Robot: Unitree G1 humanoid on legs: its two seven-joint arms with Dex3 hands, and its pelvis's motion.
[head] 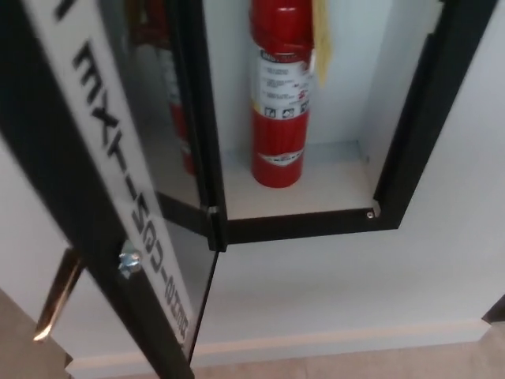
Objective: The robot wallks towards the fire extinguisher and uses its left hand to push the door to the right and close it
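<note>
Still ajar, door (95, 189) edge left of fire extinguisher (280, 95) recess.

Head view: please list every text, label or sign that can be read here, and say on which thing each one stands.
Door, white strip: large black vertical letters, seen sideways and cut off; they cannot be read with certainty.
Fire extinguisher, white label: printed lines and small pictograms, too small and blurred to read.
Yellow tag on the extinguisher: no readable text.
</note>
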